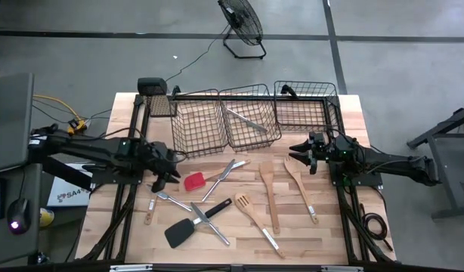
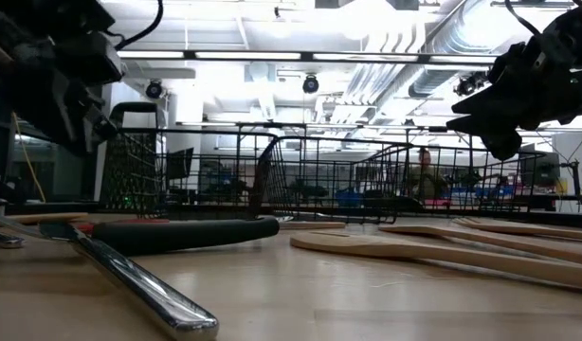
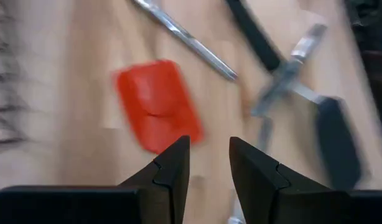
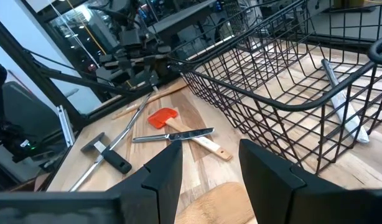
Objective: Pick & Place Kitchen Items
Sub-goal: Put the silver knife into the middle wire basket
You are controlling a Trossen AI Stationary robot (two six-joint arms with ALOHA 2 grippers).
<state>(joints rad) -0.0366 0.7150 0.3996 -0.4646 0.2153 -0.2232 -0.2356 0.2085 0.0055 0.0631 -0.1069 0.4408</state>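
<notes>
Both my grippers hang empty, jaws parted: left gripper [image 1: 171,171] beside the red-headed spatula [image 1: 194,181] mid-bench, right gripper [image 1: 301,154] near the wire baskets [image 1: 251,113].

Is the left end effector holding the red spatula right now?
No. The left end effector hangs open and empty above the table, the red spatula lying flat ahead of it.

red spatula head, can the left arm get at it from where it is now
Probably yes. The left gripper hovers open and empty right beside the red spatula head, which lies flat on the table with nothing on top of it or between the two.
</notes>
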